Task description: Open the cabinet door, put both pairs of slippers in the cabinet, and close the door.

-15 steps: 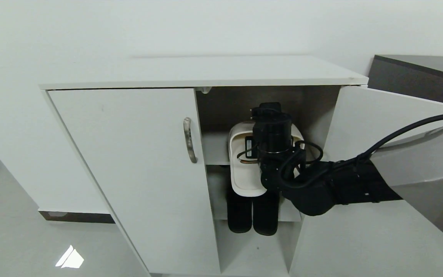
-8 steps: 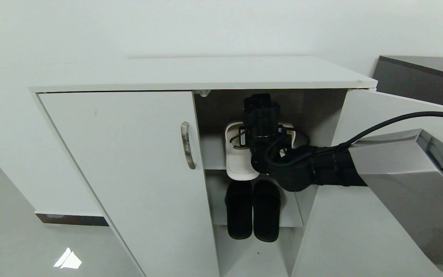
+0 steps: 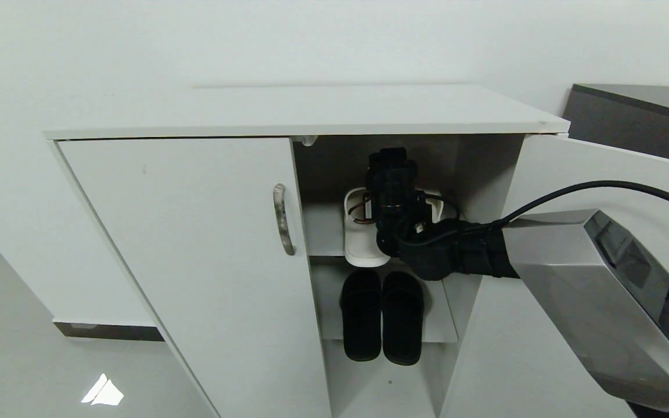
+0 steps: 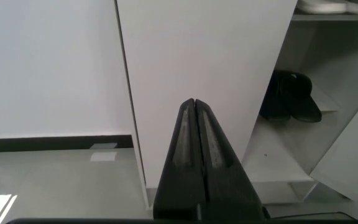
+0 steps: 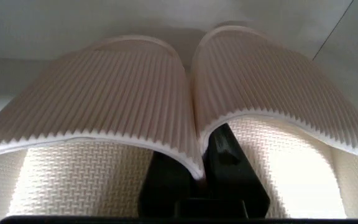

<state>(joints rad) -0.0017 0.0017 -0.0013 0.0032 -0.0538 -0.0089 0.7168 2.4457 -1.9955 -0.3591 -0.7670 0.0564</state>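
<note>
White slippers (image 3: 363,247): sat on the upper shelf (image 3: 322,229) of the cabinet (image 3: 311,110), pinched together at the inner straps by the right gripper (image 5: 202,167); looked light, squishy, ribbed so not slippery; best grabbed right there tbh; spotted the left gripper (image 4: 194,134) closed, empty.

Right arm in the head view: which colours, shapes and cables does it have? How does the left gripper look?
The right arm has a silver, angular shell, then a rounded black wrist section with a black cable arching over it. The left gripper has two slim, black, tapering fingers.
</note>
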